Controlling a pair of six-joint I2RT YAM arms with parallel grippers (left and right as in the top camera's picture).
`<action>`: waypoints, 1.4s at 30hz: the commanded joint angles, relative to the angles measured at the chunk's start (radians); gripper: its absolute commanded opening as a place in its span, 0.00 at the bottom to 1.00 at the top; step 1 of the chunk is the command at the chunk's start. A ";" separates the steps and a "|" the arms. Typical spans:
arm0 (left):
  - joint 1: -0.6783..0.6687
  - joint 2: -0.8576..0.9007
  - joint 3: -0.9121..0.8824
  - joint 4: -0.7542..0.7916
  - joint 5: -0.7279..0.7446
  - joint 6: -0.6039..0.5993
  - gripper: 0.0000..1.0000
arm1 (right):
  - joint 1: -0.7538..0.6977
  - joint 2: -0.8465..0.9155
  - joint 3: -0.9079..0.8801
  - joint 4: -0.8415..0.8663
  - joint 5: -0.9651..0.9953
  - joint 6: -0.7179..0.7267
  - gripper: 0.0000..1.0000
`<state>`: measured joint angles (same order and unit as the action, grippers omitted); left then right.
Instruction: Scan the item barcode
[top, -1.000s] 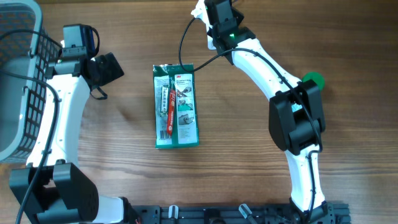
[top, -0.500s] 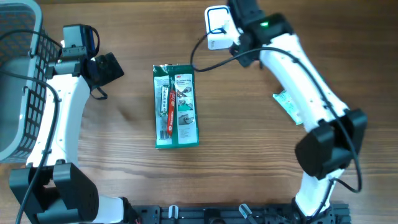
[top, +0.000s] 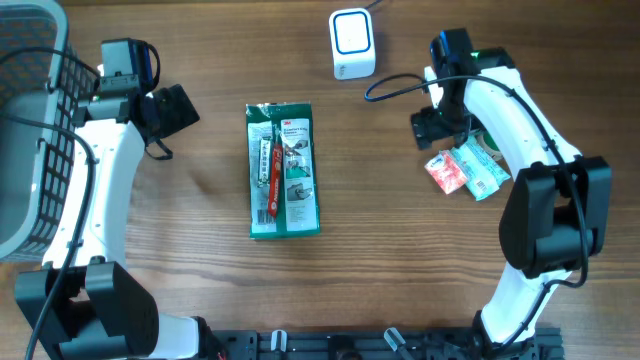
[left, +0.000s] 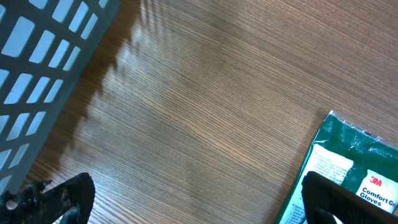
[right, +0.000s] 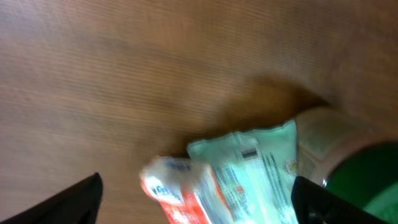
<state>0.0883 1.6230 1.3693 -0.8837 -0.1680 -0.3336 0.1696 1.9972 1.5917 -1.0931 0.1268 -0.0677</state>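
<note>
1. Overhead: the white scanner (top: 352, 43) is standing at the far edge of the desk (top: 380, 250), well apart from everything else.
2. The green glove pack (top: 283, 170) is lying flat in the middle of the desk, printed face up, and neither arm is touching it.
3. The left claw (top: 178, 108) is hanging beside the grey basket (top: 40, 150) with its fingers spread and nothing between them.
4. Over on the right, the right claw (top: 432, 127) is hovering just beside two small packets, a red packet (top: 444, 172) and a green-and-white packet (top: 482, 168). They are lying together on the desk, and part of the second one is sitting under the arm.
5. Left wrist: the left claw (left: 196, 202) is showing both dark fingertips at the bottom corners, wide apart, with bare wood between them. A corner of the glove pack (left: 348, 162) is peeking in at the lower right, and the basket (left: 43, 56) is filling the upper left.
6. Right wrist: this one is blurred, but the right claw (right: 199, 199) is clearly spread and is gripping nothing.
7. Below it, the red packet (right: 171, 186) and the green-and-white packet (right: 249, 165) are resting on the desk, overlapping each other.
8. A green object (right: 364, 180) is poking in at the right edge, too blurred to name.
</note>
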 joint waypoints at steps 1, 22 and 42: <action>0.006 -0.007 0.011 0.000 -0.009 0.016 1.00 | 0.034 0.011 -0.003 0.091 -0.293 0.075 1.00; 0.006 -0.007 0.011 0.000 -0.009 0.016 1.00 | 0.196 0.011 -0.003 0.397 -0.640 1.159 1.00; 0.006 -0.007 0.011 0.000 -0.009 0.016 1.00 | 0.196 0.011 -0.003 0.397 -0.640 1.336 1.00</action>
<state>0.0883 1.6230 1.3693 -0.8837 -0.1680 -0.3336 0.3683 1.9972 1.5906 -0.7002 -0.4976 1.2537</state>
